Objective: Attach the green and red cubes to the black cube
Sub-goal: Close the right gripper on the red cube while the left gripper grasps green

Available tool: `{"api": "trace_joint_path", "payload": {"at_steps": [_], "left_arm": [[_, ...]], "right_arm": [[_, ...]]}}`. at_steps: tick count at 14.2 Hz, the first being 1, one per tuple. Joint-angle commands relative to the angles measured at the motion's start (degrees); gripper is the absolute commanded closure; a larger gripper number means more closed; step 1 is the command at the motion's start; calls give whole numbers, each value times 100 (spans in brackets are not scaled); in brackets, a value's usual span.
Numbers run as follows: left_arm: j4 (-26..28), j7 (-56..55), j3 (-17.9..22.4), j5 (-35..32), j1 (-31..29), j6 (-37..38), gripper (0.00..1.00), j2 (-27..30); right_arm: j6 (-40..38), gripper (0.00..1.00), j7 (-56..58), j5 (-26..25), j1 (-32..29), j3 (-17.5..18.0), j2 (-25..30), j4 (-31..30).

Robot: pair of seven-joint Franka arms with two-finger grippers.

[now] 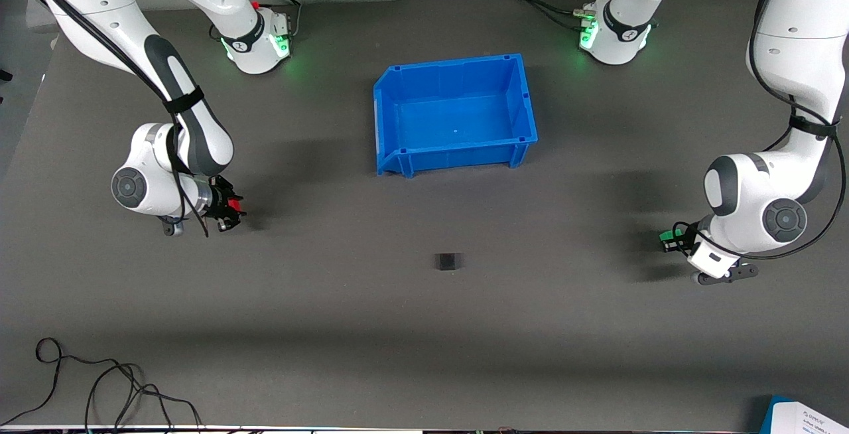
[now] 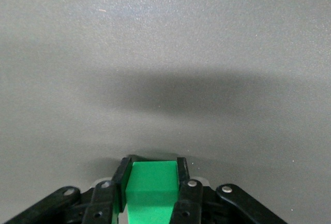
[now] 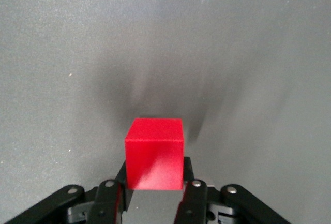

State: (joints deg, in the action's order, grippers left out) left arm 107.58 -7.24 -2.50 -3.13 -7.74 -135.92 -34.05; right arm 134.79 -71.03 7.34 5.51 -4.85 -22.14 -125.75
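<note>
The left gripper (image 1: 668,240) is pinching the green cube (image 2: 151,183) over the grey mat (image 1: 424,328). The right gripper (image 1: 232,212) is clamping the red cube (image 3: 154,153), while the black cube (image 1: 448,261) is sitting between them.

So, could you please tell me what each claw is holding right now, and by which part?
The left claw grips the green cube by two opposite side faces. The right claw grips the red cube likewise, by its sides.
</note>
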Motion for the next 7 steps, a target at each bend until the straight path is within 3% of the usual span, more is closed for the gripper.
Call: {"api": "trace_joint_path", "payload": {"at_steps": [1, 2, 3, 4, 7], "left_arm": [[-124, -119, 22, -48, -17, 153, 100, 109], [-219, -128, 22, -13, -43, 380, 100, 179], [-429, -137, 22, -13, -61, 739, 100, 223], [-675, -206, 31, 5, -69, 1195, 100, 250], [-1510, -768, 31, -4, -87, 2454, 100, 250]], "right_arm": [[-93, 72, 36, -136, 20, -33, -18, 68], [-93, 65, 37, -136, -6, -42, -36, 77], [-84, 39, 37, -136, -6, -33, -71, 86], [-93, 34, 28, -136, 3, -33, -80, 121], [-84, 33, 45, -145, 3, -42, -71, 130]]}}
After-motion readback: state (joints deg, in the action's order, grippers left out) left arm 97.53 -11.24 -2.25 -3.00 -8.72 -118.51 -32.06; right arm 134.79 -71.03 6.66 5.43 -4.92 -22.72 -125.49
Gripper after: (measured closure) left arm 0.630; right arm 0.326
